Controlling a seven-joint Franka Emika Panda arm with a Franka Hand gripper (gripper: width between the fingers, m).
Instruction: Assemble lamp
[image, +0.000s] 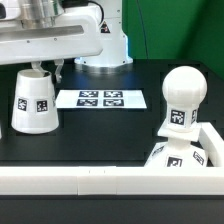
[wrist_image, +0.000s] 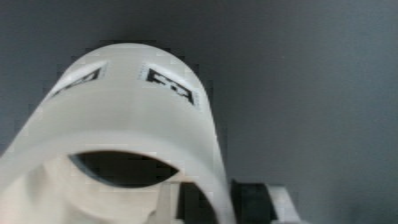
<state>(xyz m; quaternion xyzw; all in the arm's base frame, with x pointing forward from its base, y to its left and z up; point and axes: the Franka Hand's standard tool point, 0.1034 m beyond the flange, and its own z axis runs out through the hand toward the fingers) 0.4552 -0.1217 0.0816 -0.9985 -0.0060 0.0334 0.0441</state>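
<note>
**A:** Where the black tabletop (image: 110, 130) meets its near edge, we see a low white rail (image: 100, 182) running the whole width, and it turns up along the edge at the exterior view's right (image: 212, 142). What stands inside that corner?

**B:** We find the bulb (image: 183, 100) there, upright on its stem, seated on the flat square base (image: 170, 155). The base lies close against the near rail, tucked into the corner at the exterior view's right, so we see almost no bare table between it and the walls.

**A:** And the shade (image: 35, 101)?

**B:** We see it standing toward the edge at the exterior view's left, tags facing out, well apart from the bulb. The gripper (image: 47, 66) sits directly above it, at its top. In the wrist view the shade (wrist_image: 125, 130) fills the lower left of the picture, a dark finger pad (wrist_image: 263, 198) showing beside it.

**A:** Are the fingers closed on it?

**B:** Yes, we see them closed on it.

**A:** What about free room?

**B:** Between shade and bulb we see a wide stretch of bare black surface. The marker board (image: 101, 98) lies flat toward the far edge, just beside the shade, and behind it stands the robot's white pedestal (image: 103, 50).
</note>
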